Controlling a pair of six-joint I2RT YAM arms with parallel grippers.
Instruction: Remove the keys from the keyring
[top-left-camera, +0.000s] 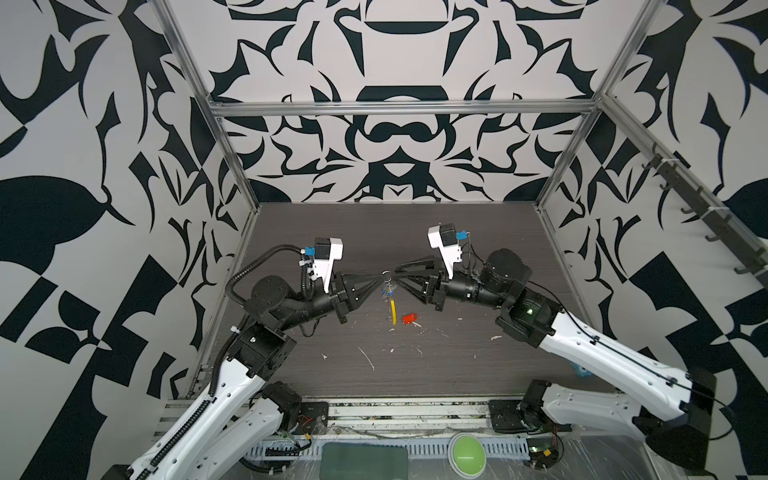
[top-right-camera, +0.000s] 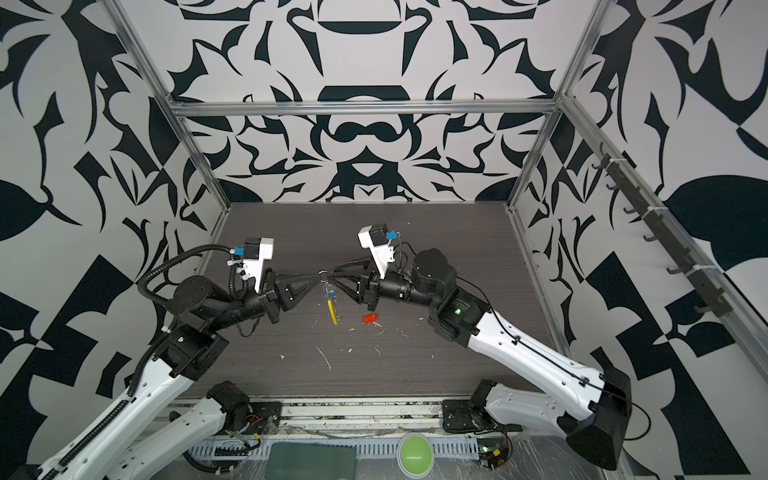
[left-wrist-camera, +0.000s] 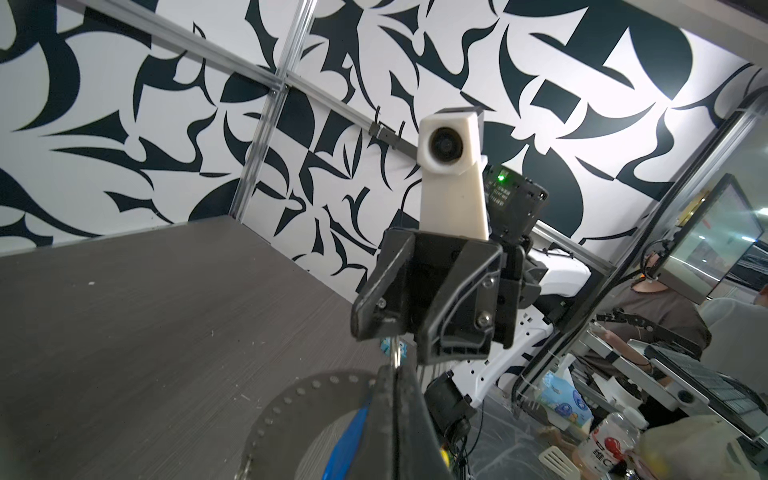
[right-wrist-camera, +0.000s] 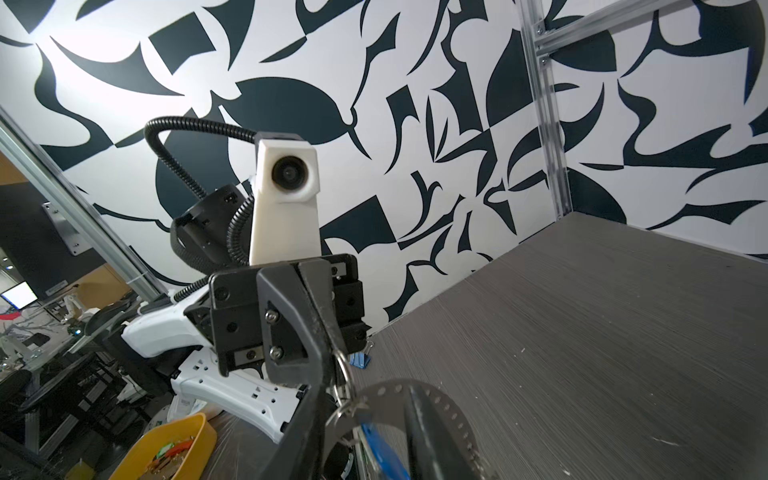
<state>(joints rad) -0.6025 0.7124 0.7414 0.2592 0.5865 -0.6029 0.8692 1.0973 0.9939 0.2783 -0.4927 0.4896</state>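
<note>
On the left, my left gripper (top-left-camera: 381, 277) is pinched tight on the top of the keyring (top-left-camera: 392, 309), a thin grey wire loop with a curved yellow sleeve. It hangs edge-on from the fingertips over the dark wood-grain table (top-left-camera: 457, 374); I can't tell whether its lower end touches. The small silver key with the blue plastic head (top-left-camera: 389, 291) dangles on the loop just below that grip. The right gripper (top-left-camera: 397, 273) stands partly spread just beside the loop, holding nothing I can see. Further right, the red-orange-headed key (top-left-camera: 409, 319) lies loose on the table, so I judge the blue one is what remains. I'd keep the left pinch firm, close the right on the blue head alone, not the wire, and work it slowly along the loop towards its opening, which I can't make out.
</note>
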